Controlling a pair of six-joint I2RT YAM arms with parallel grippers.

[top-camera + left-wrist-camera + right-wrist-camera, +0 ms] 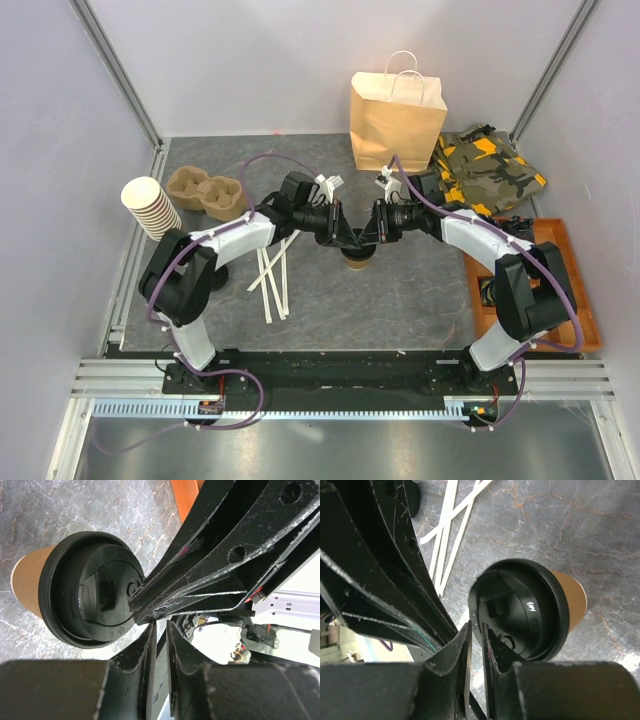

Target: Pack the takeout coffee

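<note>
The takeout coffee stands upright on the grey table at mid-surface, directly beneath the point where the two arms meet. Its black lid is seated on the brown cup. The left gripper is positioned over the near rim of the lid. Its jaws are drawn together to a narrow slit with nothing held between them. The right gripper is in the same condition, with its jaws nearly touching and nothing in its grasp. In the left wrist view the right gripper's tips lie across the lid's edge, and in the right wrist view the left gripper's tips reach the opposite edge. Actual contact with the lid cannot be confirmed from either view. The paper bag stands upright at the far edge of the table, well apart from the cup. A camouflage cloth lies just beside the bag on its right. A cup carrier and a tilted stack of cups occupy the far left. White stirrers lie scattered to the left of the cup. An orange tray sits along the right edge.
</note>
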